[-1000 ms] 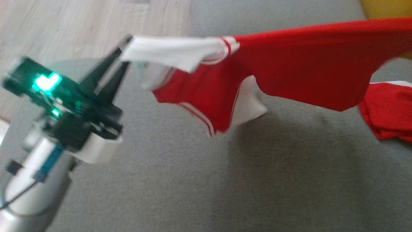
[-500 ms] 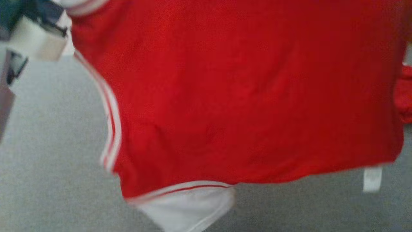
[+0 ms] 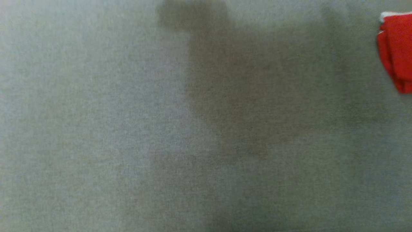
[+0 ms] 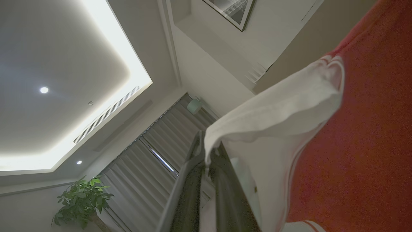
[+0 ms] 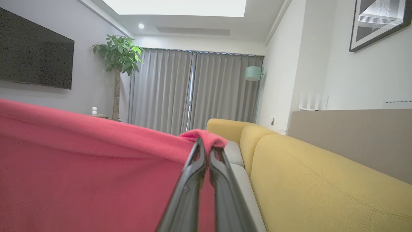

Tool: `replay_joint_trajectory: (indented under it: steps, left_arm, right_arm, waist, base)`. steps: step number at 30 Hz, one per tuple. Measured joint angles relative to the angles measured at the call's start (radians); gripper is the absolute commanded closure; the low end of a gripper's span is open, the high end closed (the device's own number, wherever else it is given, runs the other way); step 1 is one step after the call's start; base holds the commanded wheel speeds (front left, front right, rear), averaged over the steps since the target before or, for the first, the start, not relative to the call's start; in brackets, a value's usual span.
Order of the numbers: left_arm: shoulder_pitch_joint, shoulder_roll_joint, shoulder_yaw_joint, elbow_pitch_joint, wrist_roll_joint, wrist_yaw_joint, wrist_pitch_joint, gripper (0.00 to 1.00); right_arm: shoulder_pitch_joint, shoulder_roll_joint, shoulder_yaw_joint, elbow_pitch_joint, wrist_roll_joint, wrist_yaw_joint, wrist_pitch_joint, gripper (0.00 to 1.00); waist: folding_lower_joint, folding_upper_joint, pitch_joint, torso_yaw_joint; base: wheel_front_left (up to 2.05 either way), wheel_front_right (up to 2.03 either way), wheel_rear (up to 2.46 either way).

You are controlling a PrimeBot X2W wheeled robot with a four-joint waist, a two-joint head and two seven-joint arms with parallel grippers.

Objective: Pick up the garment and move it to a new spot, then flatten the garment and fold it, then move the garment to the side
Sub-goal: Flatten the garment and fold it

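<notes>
The garment is a red shirt with white sleeves and white stripes. In the left wrist view my left gripper is shut on the edge of a white sleeve, and the red body hangs to the right, up in the air against the wall and a brown panel. My right gripper is shut on a bunched edge of the garment, which drapes away to the left in that view. In the head view a broad shadow lies on the grey cushion.
A second piece of red cloth, folded, lies on the grey cushion at the right edge of the head view. A yellow sofa back runs along the right of the right wrist view. A potted plant and curtains stand far off.
The garment was stretched across the head view a second ago and hung close in front of it half a second ago. It is now gone from that view, which has itself shifted.
</notes>
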Motion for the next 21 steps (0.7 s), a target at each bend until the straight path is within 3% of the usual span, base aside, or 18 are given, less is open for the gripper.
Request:
replay_joint_trajectory:
  steps: [7, 14, 21]
  left_arm:
    - [0.052, -0.025, 0.002, -0.051, 0.001, 0.004, 0.0, 1.0]
    - [0.423, -0.01, 0.005, -0.223, -0.035, 0.05, 0.0, 1.0]
    - [0.821, 0.027, 0.013, -0.406, -0.091, 0.09, 0.0, 1.0]
  right_arm:
    - [-0.035, -0.002, 0.1, 0.119, 0.033, 0.0, -0.062, 1.0]
    - [0.136, -0.011, 0.151, 0.207, 0.158, 0.0, -0.129, 1.0]
    - [0.452, -0.083, 0.188, 0.143, 0.29, 0.0, -0.14, 1.0]
  waist:
    - [0.0, -0.0001, 0.093, 0.019]
    - [-0.0003, 0.0, 0.104, 0.05]
    - [-0.0007, 0.0, 0.016, 0.051]
  base:
    - [0.0, 0.0, 0.0]
    - [0.0, 0.0, 0.0]
    - [0.0, 0.0, 0.0]
